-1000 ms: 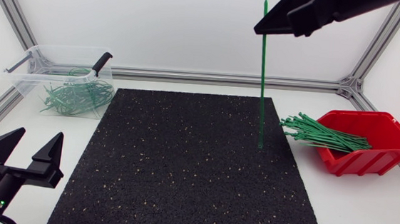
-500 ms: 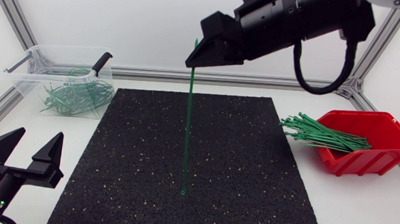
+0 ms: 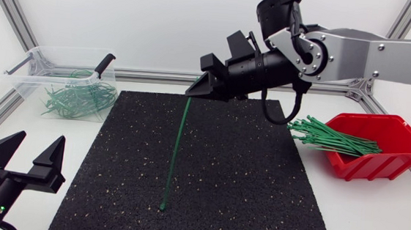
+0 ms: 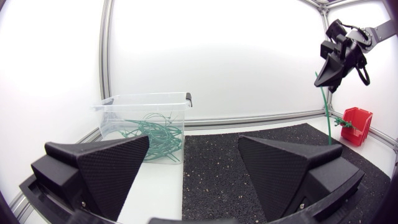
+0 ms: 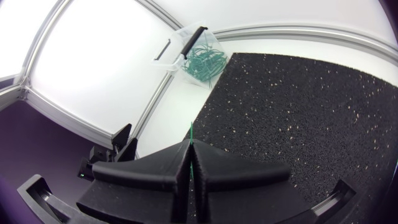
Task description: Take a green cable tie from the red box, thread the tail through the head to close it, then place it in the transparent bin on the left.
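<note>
Green cable tie point(image 3: 176, 153) hangs by one end from the right gripper's point(image 3: 192, 92) clamped fingers over the black mat point(image 3: 258, 193), being lowered onto it, with the left gripper's point(image 3: 39, 144) spread, empty fingers near the table's left.

White panels point(image 3: 125, 13) — black speckled mat point(image 3: 245, 177)

Long thin plastic cable tie point(image 3: 175, 153): plain green.
Open-fronted plastic box point(image 3: 378, 167): solid red.
Bundle of plastic ties point(image 3: 332, 137) in the box: same green.
Clear plastic bin point(image 3: 23, 84): colourless walls, black latches, green ties inside.
Rubber mat point(image 3: 244, 184): black, flecked with pale and tan specks.
Table point(image 3: 374, 216): white.
Right gripper point(image 3: 192, 92): matte black; arm links silver-grey, joints black.
Left gripper point(image 3: 40, 142): matte black, fine dotted grain on its fingers point(image 4: 106, 168).
</note>
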